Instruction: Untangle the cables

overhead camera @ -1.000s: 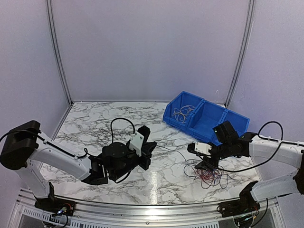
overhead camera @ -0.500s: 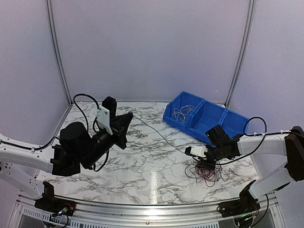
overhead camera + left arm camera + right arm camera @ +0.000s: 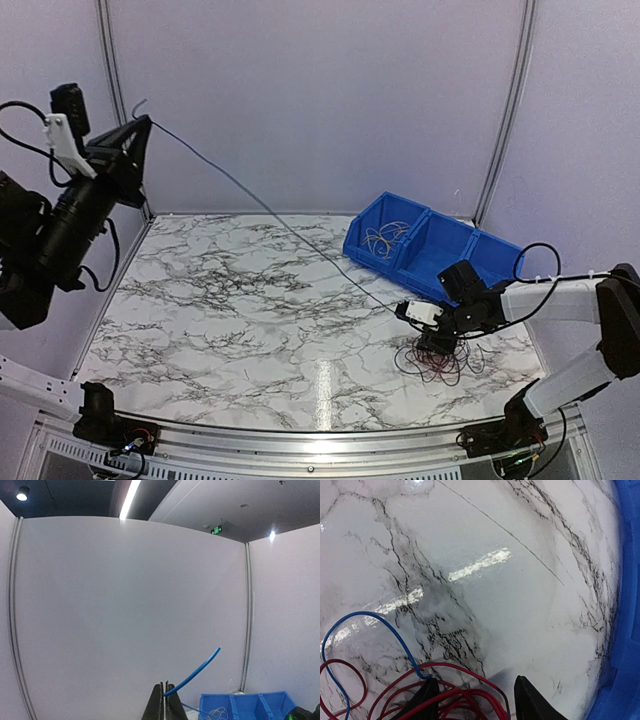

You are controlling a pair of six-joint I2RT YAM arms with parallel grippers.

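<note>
overhead, left tool (image 3: 164, 687) clenched on one blue cable (image 3: 194, 671), right tool (image 3: 476, 684) spread over red cables (image 3: 437, 366)

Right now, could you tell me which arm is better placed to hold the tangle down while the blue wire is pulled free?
Right, I'd judge. The right pincer sits open, low over the red loops; the left pincer is raised high, shut on the taut blue wire.
</note>
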